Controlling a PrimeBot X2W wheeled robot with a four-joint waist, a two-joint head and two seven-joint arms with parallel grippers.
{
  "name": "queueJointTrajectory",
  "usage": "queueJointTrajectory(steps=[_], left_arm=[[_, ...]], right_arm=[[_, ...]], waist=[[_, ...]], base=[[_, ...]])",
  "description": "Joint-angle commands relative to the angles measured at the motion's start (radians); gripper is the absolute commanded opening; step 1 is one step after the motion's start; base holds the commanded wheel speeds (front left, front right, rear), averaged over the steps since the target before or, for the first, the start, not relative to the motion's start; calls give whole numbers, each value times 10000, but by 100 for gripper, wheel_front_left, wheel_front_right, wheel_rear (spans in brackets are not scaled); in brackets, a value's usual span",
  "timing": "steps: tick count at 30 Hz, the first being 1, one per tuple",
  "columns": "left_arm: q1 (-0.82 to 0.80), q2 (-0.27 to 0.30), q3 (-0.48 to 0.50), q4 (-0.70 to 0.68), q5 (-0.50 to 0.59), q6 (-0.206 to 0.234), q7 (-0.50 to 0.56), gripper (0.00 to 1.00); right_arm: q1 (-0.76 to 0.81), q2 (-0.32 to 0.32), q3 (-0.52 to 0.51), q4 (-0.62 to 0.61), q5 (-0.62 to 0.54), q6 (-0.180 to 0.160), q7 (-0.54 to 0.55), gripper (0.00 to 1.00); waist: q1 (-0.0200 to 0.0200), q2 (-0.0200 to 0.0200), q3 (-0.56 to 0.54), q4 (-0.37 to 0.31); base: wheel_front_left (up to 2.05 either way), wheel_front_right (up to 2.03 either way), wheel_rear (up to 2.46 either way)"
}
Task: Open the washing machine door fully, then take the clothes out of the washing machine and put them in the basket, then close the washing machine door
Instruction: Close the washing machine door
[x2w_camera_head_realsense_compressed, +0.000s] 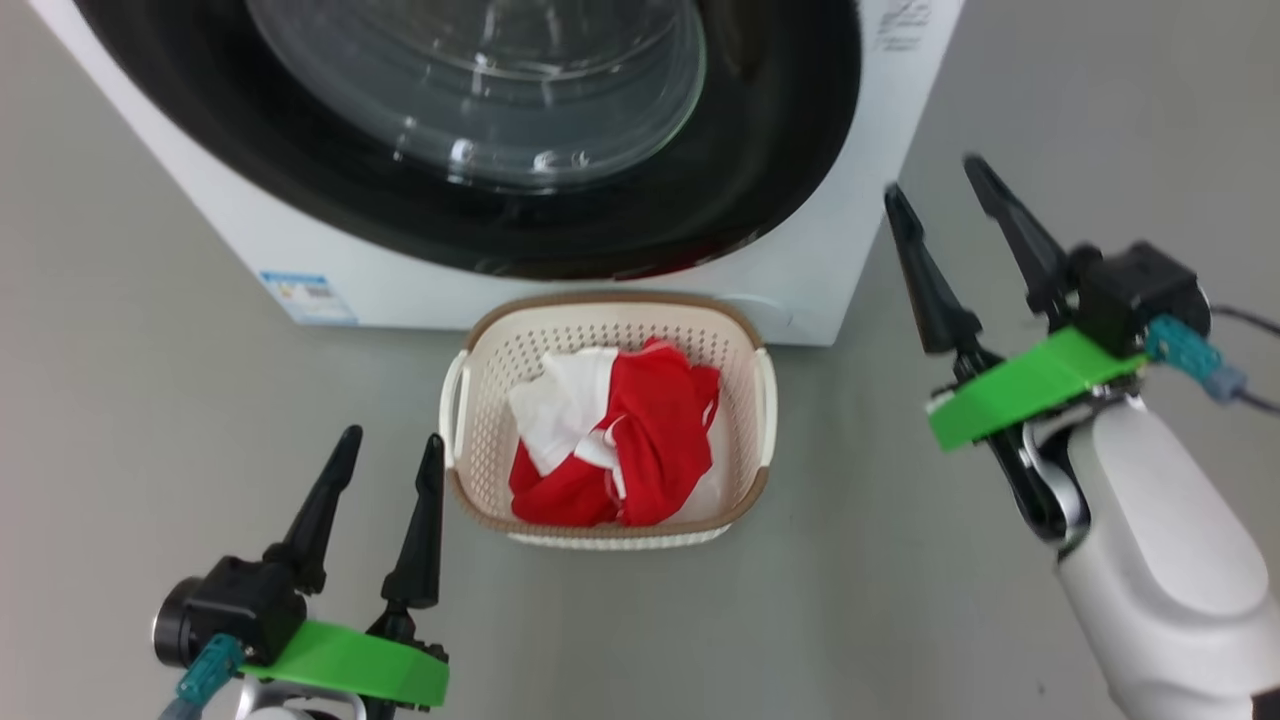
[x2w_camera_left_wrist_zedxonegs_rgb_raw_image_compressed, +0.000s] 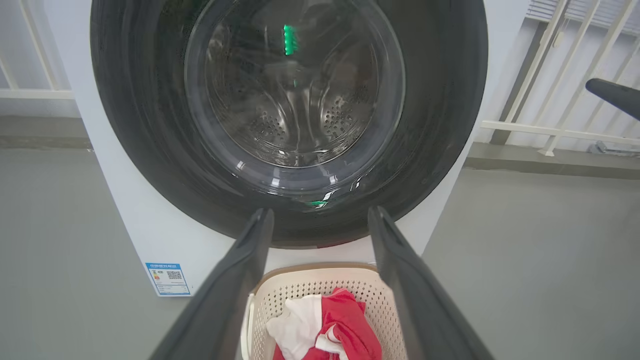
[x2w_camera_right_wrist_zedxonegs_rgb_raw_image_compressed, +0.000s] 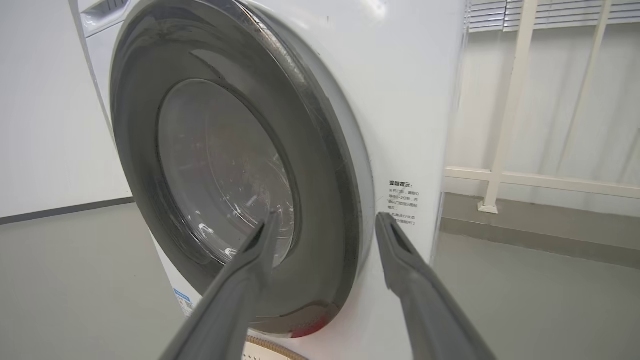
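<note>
Washing machine door (x2w_camera_head_realsense_compressed: 480, 90), shown at what appears to be the last step of the task. Its glossy black rim lies flush against the white front of the washing machine (x2w_camera_head_realsense_compressed: 400, 285), and the right wrist view shows no gap along the rim, so the door is judged shut. The clothes (x2w_camera_head_realsense_compressed: 640, 440), red with some white, lie heaped inside the basket (x2w_camera_head_realsense_compressed: 610, 302), which stands on the grey floor (x2w_camera_head_realsense_compressed: 150, 420) just in front of the machine, below the door. Through the glass, the left wrist view suggests the drum is empty. The left gripper (x2w_camera_head_realsense_compressed: 392, 437) hovers just beside the basket's left side, fingers spread with nothing between them. The right gripper (x2w_camera_head_realsense_compressed: 932, 176) hangs off the machine's right front corner, likewise spread and empty, touching nothing. Opening, unloading and closing all look done (a red glint at the rim's lowest point is probably a reflection of the clothes, though trapped cloth cannot be ruled out). On this reading the next move calls only for confirming the latch has caught and drawing both arms clear without knocking the basket.
</note>
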Motion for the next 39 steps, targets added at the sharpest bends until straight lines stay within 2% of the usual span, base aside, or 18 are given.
queueJointTrajectory(steps=[1, 9, 22, 39], left_arm=[[102, 238, 262, -313, -141, -56, -78, 100], [735, 410, 496, -469, -180, -56, -78, 100], [1565, 504, 1162, -520, -98, -56, -78, 100], [2201, 489, 1695, -496, 70, -56, -78, 100]], right_arm=[[406, 150, -9, -353, -143, -11, -53, 100], [2176, 181, -766, -969, -249, -11, -53, 100], [4403, -134, -1253, -2395, -105, -11, -53, 100], [5726, -216, -1807, -2793, -122, -11, -53, 100]], waist=[[0, 0, -824, -664], [0, 0, -1534, -1112], [0, 0, -2519, -1477], [0, 0, -3156, -1631]], base=[[0, 0, 0], [0, 0, 0], [0, 0, 0], [0, 0, 0]])
